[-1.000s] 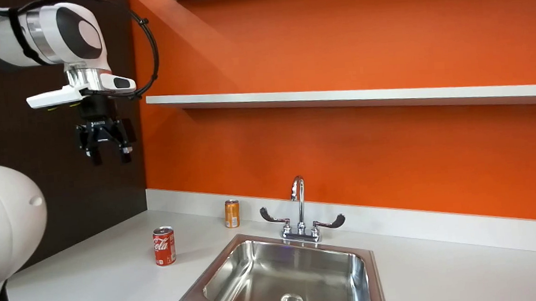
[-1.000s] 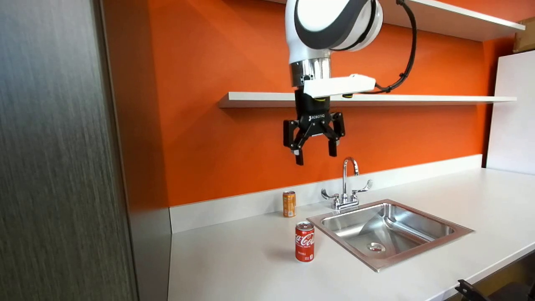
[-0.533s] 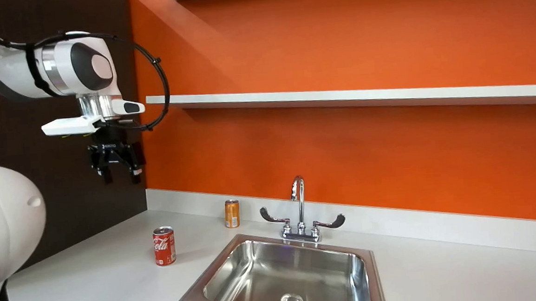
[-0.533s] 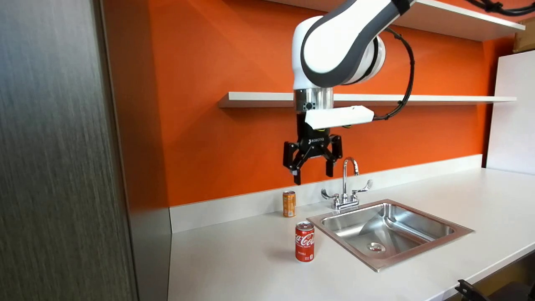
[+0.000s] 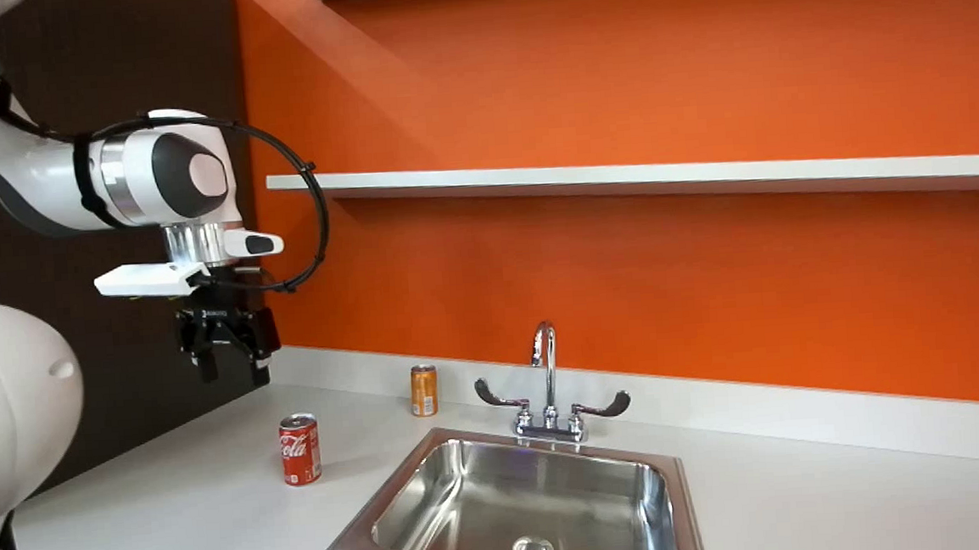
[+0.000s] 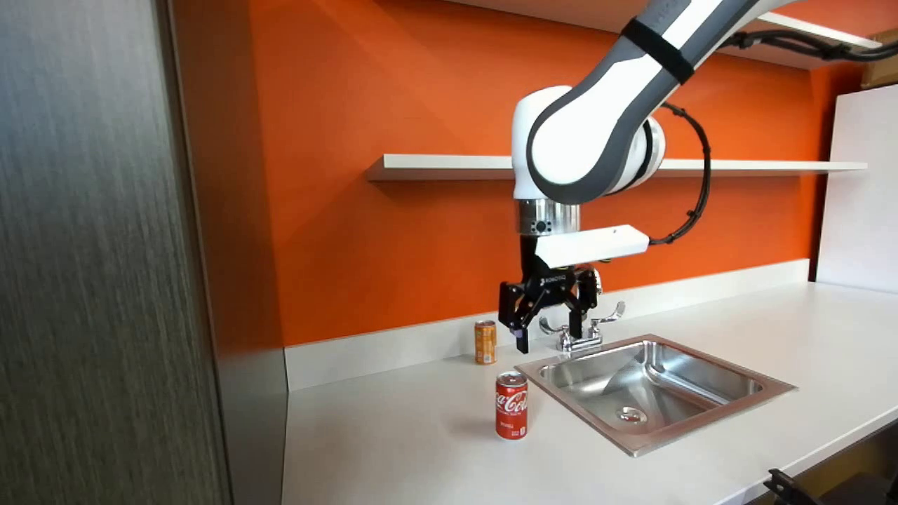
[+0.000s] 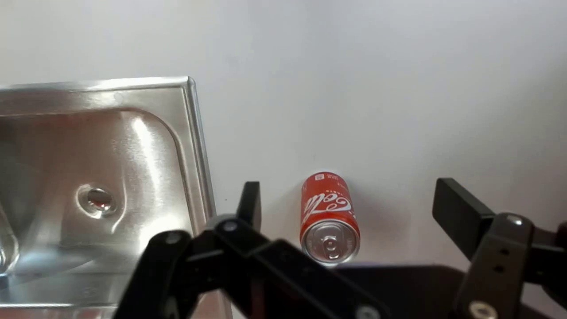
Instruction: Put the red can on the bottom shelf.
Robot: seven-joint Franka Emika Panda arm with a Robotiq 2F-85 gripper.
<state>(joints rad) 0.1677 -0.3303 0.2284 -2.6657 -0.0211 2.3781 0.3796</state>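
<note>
The red can stands upright on the counter, left of the sink, in both exterior views. In the wrist view the red can shows its silvery top and lies between the open fingers, nearer the left one. My gripper points down, open and empty, above the counter and higher than the can; it also shows in an exterior view and the wrist view. The bottom shelf is a long white board on the orange wall, above the gripper; the arm covers part of it in an exterior view.
A smaller orange can stands near the backsplash. A steel sink with a faucet is right of the red can. A dark side panel bounds the counter on the left. An upper shelf hangs higher on the wall.
My arm and gripper have moved steadily down toward the counter, drifting a little to the right in both exterior views. The gripper has stayed open. The cans have not moved.
</note>
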